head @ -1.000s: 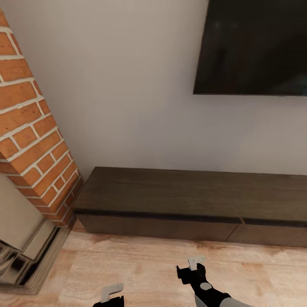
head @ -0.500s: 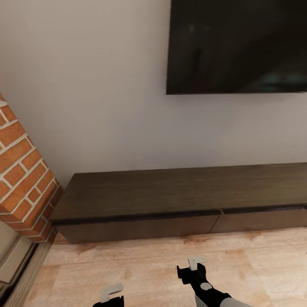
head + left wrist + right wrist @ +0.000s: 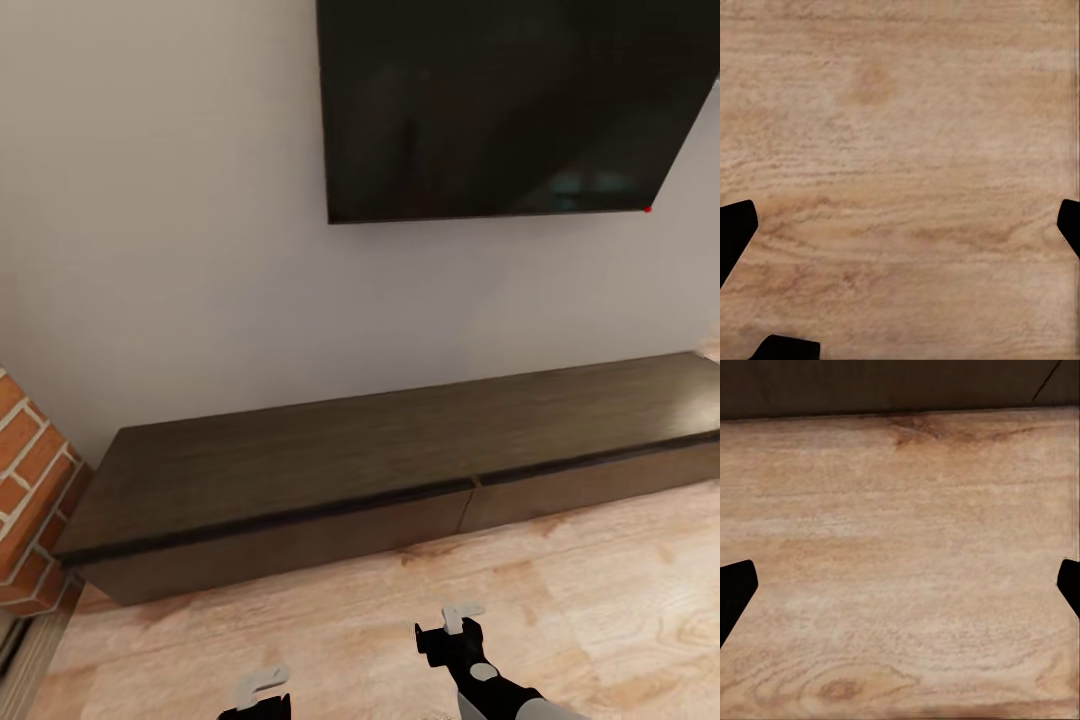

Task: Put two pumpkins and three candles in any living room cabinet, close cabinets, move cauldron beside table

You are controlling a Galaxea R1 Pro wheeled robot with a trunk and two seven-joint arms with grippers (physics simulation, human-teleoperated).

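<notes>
The cabinet [image 3: 300, 480] lies low along the wall under the dark television [image 3: 500, 105], its long axis running left to right across the robot's front, both drawer fronts flush and closed. It sits ahead of both arms, beyond a strip of wooden floor [image 3: 330, 630]. The right gripper [image 3: 452, 622] reaches further forward and looks the nearer one, its dark fingertips spread wide with nothing between them. The left gripper [image 3: 262, 686], hanging lower over bare boards, is likewise spread and empty.
</notes>
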